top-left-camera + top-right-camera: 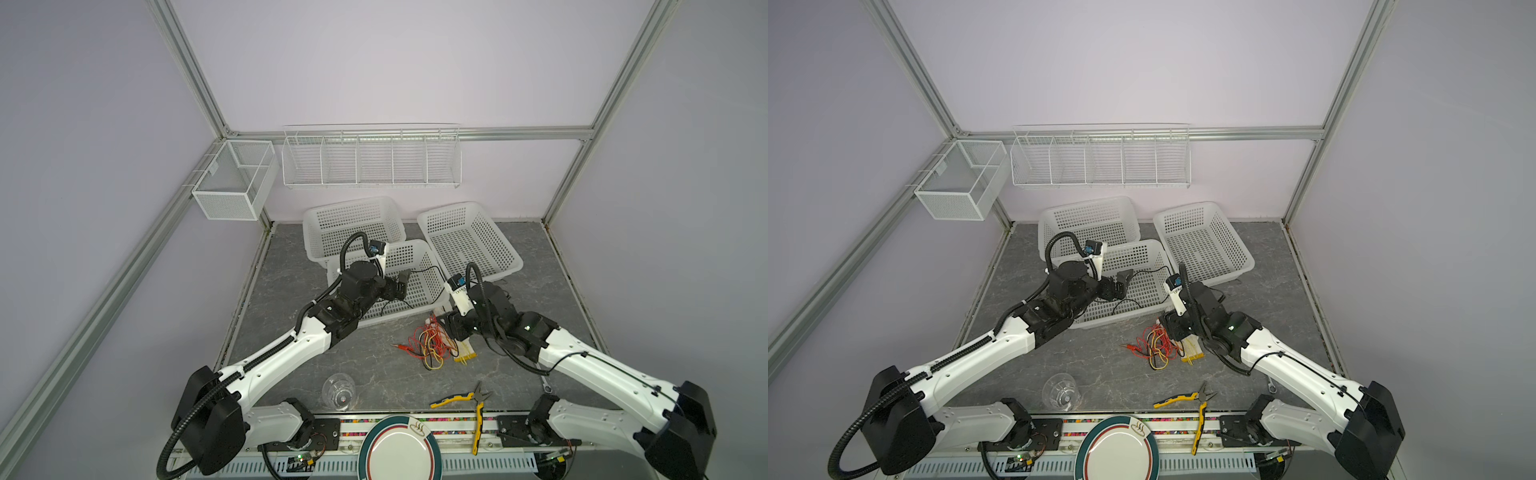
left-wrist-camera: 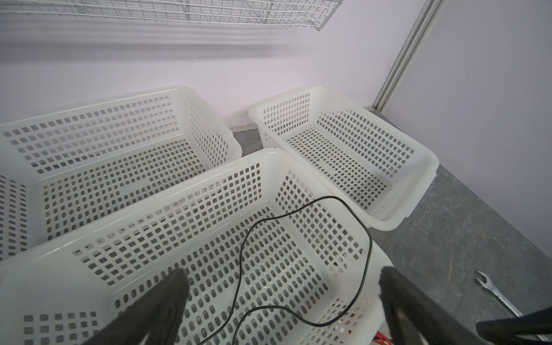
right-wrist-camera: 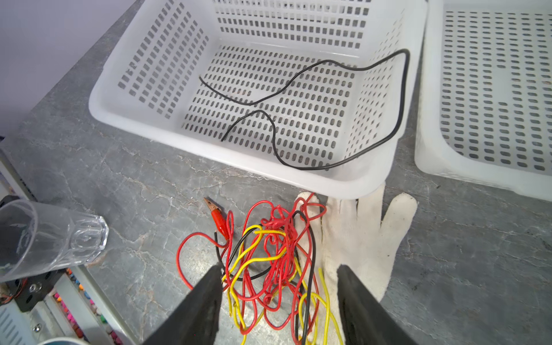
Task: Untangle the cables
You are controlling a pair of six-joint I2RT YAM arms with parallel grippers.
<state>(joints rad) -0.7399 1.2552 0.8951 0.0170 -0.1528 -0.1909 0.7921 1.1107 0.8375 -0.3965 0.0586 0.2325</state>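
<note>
The cables lie in two places. The tangle (image 3: pixel 268 263) of red, yellow and black wire sits on the grey table (image 1: pixel 540 299), just on the near side of the near basket (image 3: pixel 209 149) and partly on top of a white glove (image 3: pixel 358 239). A red clip (image 3: pixel 218 219) sticks out on the tangle's left. The black cable (image 3: pixel 313 168) lies on its own inside the near basket, looped loosely over the floor with one bend by the right wall.

My right gripper (image 3: pixel 280 268) hangs low over the tangle with its fingers apart. Several wires run between them, and they are clamped on nothing. Whether the tips touch a wire, I cannot tell.

My left gripper (image 2: pixel 282 273) is above the near basket, over the black cable. Its fingers are spread wide and hold nothing.

Behind the near basket stand two more: the far left basket (image 1: pixel 316 232) touches its far rim, and the far right basket (image 1: pixel 498 249) stands just beside its right corner. A clear cup (image 1: pixel 338 390) stands upright near the table's near edge, left of the tangle. The pliers (image 1: pixel 478 399) lie at the near edge on the right, and a plate (image 1: pixel 401 451) sits nearer still, in the middle. A wrench (image 2: pixel 495 294) lies on the table to the right, by my right arm.
</note>
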